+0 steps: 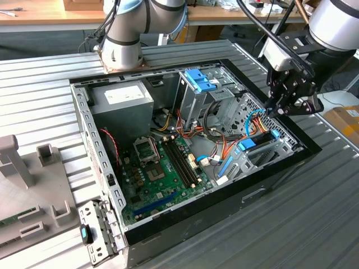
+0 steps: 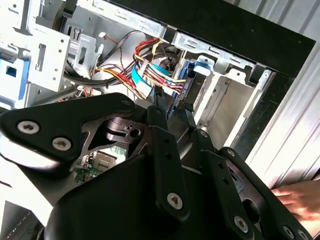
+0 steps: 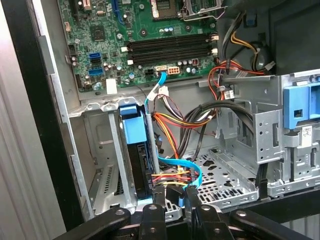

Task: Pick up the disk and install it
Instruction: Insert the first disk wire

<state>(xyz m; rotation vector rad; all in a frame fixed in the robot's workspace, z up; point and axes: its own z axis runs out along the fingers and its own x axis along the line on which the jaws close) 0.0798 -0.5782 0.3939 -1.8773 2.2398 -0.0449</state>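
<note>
already seated on edge in bay, disk — gripper just above rear end, fingers nearly together, pinching nothing; press straight, clear of cables.

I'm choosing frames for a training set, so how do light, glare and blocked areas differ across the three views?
Exterior view: even light, open case clearly lit, gripper dark against it. Second wrist view: the gripper's black body blocks the lower half, and the ribbed surface beside the case is washed out. First wrist view: motherboard evenly lit, disk shadowed in its bay.
</note>
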